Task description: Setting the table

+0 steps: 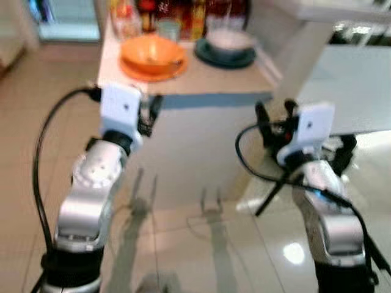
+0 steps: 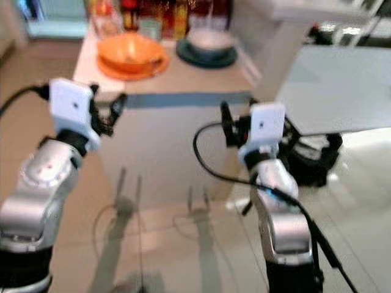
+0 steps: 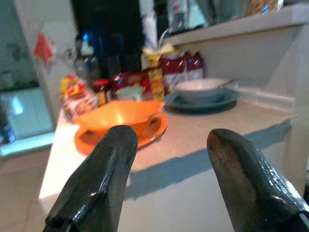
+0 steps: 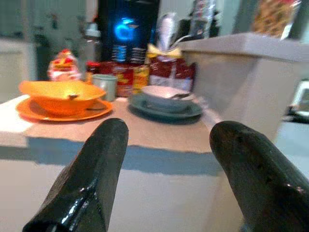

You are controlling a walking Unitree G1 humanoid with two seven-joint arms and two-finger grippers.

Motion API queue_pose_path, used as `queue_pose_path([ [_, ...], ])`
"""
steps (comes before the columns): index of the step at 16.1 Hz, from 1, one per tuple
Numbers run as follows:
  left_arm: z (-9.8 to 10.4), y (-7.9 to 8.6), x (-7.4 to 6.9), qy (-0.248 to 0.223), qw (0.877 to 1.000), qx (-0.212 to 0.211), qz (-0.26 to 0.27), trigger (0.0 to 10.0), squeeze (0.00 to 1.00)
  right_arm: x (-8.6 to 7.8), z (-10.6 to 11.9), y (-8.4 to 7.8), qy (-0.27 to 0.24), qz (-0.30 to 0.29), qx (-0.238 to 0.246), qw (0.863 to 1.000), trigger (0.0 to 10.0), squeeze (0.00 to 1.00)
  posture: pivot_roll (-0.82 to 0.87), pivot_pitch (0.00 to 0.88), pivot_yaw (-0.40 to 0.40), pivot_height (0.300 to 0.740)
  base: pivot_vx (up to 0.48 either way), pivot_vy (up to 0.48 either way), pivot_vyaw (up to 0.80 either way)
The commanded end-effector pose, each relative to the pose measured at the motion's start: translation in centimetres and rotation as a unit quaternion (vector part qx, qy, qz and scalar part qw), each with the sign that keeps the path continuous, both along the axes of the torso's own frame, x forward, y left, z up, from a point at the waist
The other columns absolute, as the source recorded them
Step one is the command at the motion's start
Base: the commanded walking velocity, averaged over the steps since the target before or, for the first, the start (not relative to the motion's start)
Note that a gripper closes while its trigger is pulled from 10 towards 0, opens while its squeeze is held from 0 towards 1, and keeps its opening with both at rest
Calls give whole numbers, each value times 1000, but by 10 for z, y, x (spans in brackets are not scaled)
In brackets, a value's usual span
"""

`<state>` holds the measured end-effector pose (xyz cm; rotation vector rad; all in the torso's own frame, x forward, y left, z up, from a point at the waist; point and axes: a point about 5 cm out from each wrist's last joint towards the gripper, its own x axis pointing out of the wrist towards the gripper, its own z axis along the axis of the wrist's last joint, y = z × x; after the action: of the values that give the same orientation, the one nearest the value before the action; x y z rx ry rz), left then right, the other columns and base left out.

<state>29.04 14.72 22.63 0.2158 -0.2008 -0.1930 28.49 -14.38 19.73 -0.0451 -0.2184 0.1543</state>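
Observation:
An orange bowl (image 1: 153, 52) sits on an orange plate (image 1: 151, 71) at the left of a pale counter top (image 1: 208, 82). To its right a white bowl (image 1: 229, 39) holding a spoon rests on a dark teal plate (image 1: 225, 58). A small teal cup (image 1: 168, 28) stands behind them. My left gripper (image 1: 148, 113) is raised, open and empty, just short of the counter's near edge, below the orange plate. My right gripper (image 1: 275, 113) is also up, open and empty, off the counter's front right corner. In the left wrist view the orange bowl (image 3: 120, 115) lies ahead, beyond the fingers.
Jars and red packets (image 1: 183, 12) line the back of the counter. A raised white ledge (image 1: 317, 9) borders its right side. A pale glass table (image 1: 354, 85) stands to the right, with a black object (image 2: 317, 160) on the glossy tiled floor (image 1: 201, 244) beneath it.

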Motion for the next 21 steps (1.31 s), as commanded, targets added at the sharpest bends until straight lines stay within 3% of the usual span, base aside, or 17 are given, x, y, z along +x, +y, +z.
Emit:
queue_pose_path([
  [1,2,-1,1,-2,1000,2,0,10000,0,1,-2,-4,9,-5,4,1000,10000,0,147,0,-84,740,472,0,800],
  [12,-1,-5,0,3,1000,2,-6,10000,0,3,-6,-10,12,-13,-7,1000,10000,0,151,0,-94,740,472,0,800],
  [15,0,-9,-2,-3,1000,-8,-22,10000,0,1,2,-12,-24,-18,32,999,10000,0,152,0,-95,740,459,0,0],
  [16,-1,-17,-6,-4,998,-27,-59,10000,0,-6,10,-12,-66,-17,28,997,10000,0,147,0,-93,740,0,0,0],
  [18,-6,-22,-7,2,997,-11,-72,10000,0,-12,8,-11,-74,-15,31,997,10000,0,144,0,-89,740,0,0,0],
  [19,-12,-22,-7,14,997,-9,-77,10000,0,-23,1,-13,-87,-53,10,995,10000,0,139,0,-85,740,0,0,0],
  [21,-16,-20,-6,22,997,-6,-78,10000,0,-32,-2,-14,-87,-64,36,994,10000,0,130,0,-75,740,0,0,0],
])
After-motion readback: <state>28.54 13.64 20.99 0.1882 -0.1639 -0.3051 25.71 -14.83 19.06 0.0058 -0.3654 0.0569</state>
